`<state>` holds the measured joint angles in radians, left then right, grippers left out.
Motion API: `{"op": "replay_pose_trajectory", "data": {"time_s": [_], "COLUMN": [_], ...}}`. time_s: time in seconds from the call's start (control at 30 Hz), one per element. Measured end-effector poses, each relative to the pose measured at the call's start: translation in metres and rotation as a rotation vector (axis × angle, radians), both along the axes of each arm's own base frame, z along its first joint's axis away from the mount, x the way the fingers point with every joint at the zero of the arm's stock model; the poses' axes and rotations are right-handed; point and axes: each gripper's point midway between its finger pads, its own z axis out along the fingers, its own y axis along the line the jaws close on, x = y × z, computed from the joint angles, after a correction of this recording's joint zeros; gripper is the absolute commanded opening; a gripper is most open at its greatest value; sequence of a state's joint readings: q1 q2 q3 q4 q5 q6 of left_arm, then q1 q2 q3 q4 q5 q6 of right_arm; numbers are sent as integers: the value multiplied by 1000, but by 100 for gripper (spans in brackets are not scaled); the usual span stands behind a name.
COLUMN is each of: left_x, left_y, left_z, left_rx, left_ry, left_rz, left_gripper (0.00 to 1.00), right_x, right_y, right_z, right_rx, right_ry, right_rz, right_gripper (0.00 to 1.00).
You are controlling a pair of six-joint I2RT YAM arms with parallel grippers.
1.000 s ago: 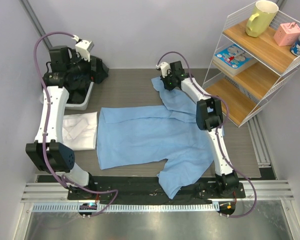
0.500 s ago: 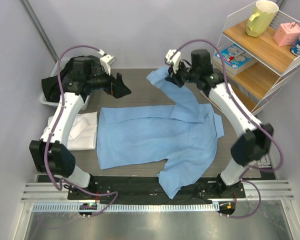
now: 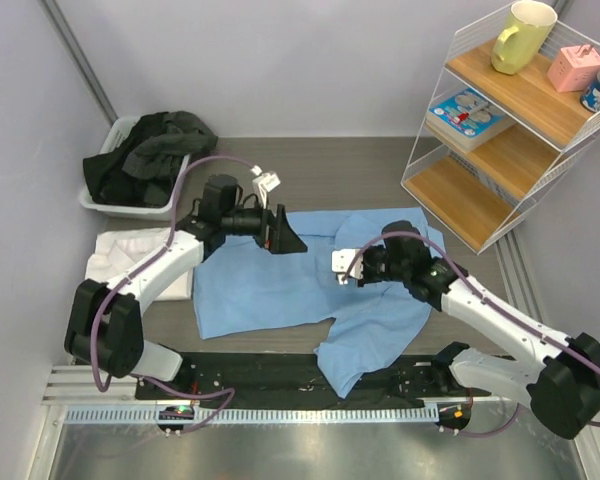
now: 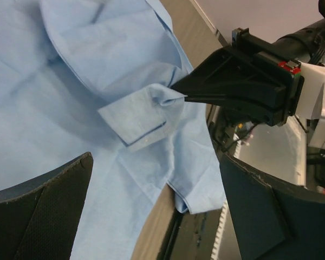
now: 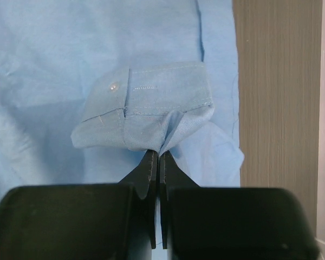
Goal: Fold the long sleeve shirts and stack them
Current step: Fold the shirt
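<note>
Your right gripper [image 5: 158, 157] is closed on the cuff [image 5: 146, 108] of the blue shirt [image 3: 270, 290], nipping a pleat of it right at the fingertips, with the cuff's button facing the wrist camera. Your left gripper [image 3: 282, 236] is spread wide and holds nothing. It hangs over the shirt's upper edge, left of centre in the top view, and looks across at the pinched cuff. The two grippers are near each other but apart.

The blue shirt lies spread across the middle of the mat [image 3: 350, 165]. One sleeve runs off the lower edge of the mat onto the black rail [image 3: 250, 370] at the bottom of the frame. In the right wrist view the shirt's right edge ends short of a bare strip of mat. The white shirt [image 3: 145, 255] lies folded just beside the blue one's left edge, at the left of the frame.

Your open room is the bare band of mat along the top, between the shirt's far edge and the back wall. A bin [image 3: 105, 195] heaped with dark clothes fills the upper left corner, and the wire shelf [image 3: 480, 130] stands near the shirt's upper right corner.
</note>
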<state>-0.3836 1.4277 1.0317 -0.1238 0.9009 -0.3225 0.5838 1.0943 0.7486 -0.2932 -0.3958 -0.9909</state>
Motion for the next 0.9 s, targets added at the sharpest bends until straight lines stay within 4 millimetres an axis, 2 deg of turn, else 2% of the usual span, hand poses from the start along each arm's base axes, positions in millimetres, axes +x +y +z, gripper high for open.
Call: {"op": "replay_pose_trajectory", "data": {"time_s": [0.07, 0.13, 0.33, 0.5, 0.6, 0.8, 0.9], "left_x": [-12, -15, -8, 3, 13, 39, 43], "left_y": [-8, -13, -17, -23, -27, -46, -54], "left_z": [-16, -26, -50, -48, -45, -52, -53], "left_rx": [-8, -36, -152, -225, -260, -326, -353], "left_ry": [51, 96, 202, 193, 174, 202, 220], "left_rz": [-11, 10, 109, 138, 138, 126, 106], "left_gripper": [100, 100, 100, 100, 100, 100, 99], "right_x": [-9, -12, 6, 16, 18, 20, 22], "right_y": [-3, -4, -6, -2, -1, 0, 1], "right_z": [-7, -7, 11, 31, 35, 45, 53], "right_rx": [-10, -8, 46, 116, 130, 152, 165], "right_ry": [-37, -74, -176, -227, -231, -237, -246], "right_rz": [8, 2, -77, -114, -123, -134, -138], "right_gripper": [1, 1, 1, 1, 1, 1, 1]}}
